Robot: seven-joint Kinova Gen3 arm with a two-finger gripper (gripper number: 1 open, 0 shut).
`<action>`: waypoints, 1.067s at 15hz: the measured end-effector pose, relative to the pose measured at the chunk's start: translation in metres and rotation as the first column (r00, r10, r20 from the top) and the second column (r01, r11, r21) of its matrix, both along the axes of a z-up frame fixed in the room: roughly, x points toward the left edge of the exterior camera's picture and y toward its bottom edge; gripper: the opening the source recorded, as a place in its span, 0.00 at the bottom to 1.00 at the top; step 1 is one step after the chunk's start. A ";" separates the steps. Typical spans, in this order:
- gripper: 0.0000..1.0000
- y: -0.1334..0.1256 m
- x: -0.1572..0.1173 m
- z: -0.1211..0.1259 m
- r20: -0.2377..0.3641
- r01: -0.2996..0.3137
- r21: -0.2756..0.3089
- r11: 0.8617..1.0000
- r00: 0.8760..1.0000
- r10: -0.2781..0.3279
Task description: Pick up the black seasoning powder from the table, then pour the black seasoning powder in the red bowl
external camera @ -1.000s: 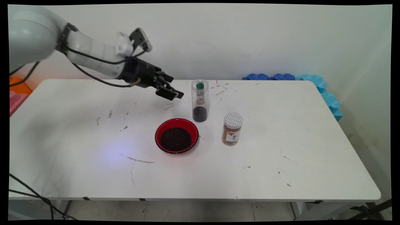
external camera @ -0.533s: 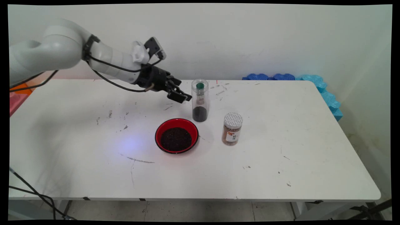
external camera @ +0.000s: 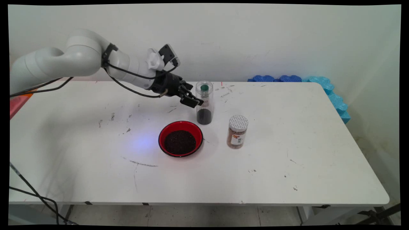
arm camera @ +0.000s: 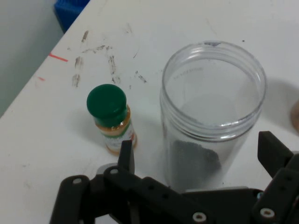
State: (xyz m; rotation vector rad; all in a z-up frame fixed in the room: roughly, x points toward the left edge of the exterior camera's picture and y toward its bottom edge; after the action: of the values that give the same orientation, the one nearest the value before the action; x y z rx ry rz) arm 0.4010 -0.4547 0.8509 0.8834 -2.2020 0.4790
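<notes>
Now pincer (arm camera: 196,158) spread wide astride clear jar (external camera: 204,102); scuffed white table (external camera: 287,143), pale wall (external camera: 255,38)

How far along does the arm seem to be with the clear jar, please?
Done: the gripper is at the clear jar, open, with a finger on each side of it. In hand: nothing; the jar stands ungripped, with dark grains at its bottom. Left: probably closing on it, not yet done. The red bowl holds dark grains; the lidded jar stands apart.
</notes>
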 end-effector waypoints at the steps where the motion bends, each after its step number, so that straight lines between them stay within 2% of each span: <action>1: 1.00 -0.002 -0.001 -0.002 -0.001 0.002 -0.001 1.000 1.000 -0.002; 9: 1.00 -0.011 -0.008 -0.015 -0.004 0.017 -0.012 1.000 1.000 -0.017; 10: 0.00 -0.012 -0.008 -0.016 -0.005 0.018 -0.014 1.000 1.000 -0.018; 16: 0.00 -0.013 -0.009 -0.018 -0.005 0.031 -0.024 0.999 0.999 -0.031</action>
State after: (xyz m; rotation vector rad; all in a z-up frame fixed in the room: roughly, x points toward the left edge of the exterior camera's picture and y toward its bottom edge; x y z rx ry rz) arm 0.3915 -0.4677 0.8324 0.8356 -2.1973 0.4860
